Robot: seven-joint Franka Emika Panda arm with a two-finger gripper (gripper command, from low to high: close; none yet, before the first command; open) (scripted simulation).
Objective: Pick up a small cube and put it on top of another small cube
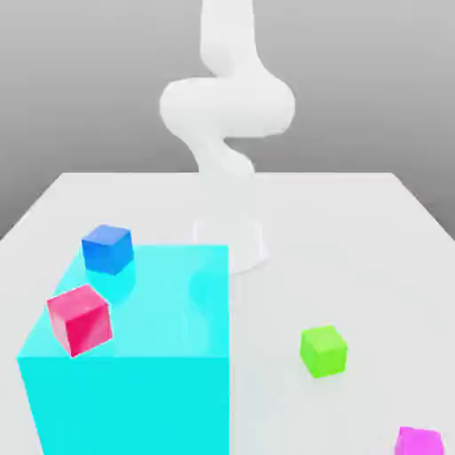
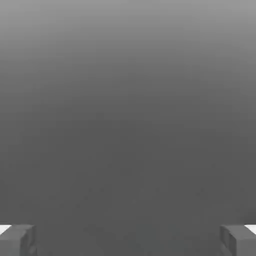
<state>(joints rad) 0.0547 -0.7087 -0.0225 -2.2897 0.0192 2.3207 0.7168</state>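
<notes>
The small magenta cube (image 1: 418, 442) lies on the white table (image 1: 355, 231) at the near corner on the exterior view's right, partly cut by the picture's edge. In the hand view my gripper (image 2: 128, 241) is open, its two grey fingertips (image 2: 18, 240) far apart with nothing between them and only plain grey background beyond. The white arm (image 1: 227, 107) rises from its base at the table's middle and bends upward.
A big cyan block (image 1: 133, 355) stands at the exterior view's near left, with a blue cube (image 1: 107, 248) and a red-pink cube (image 1: 80, 320) on top. A green cube (image 1: 323, 350) sits on the table right of it.
</notes>
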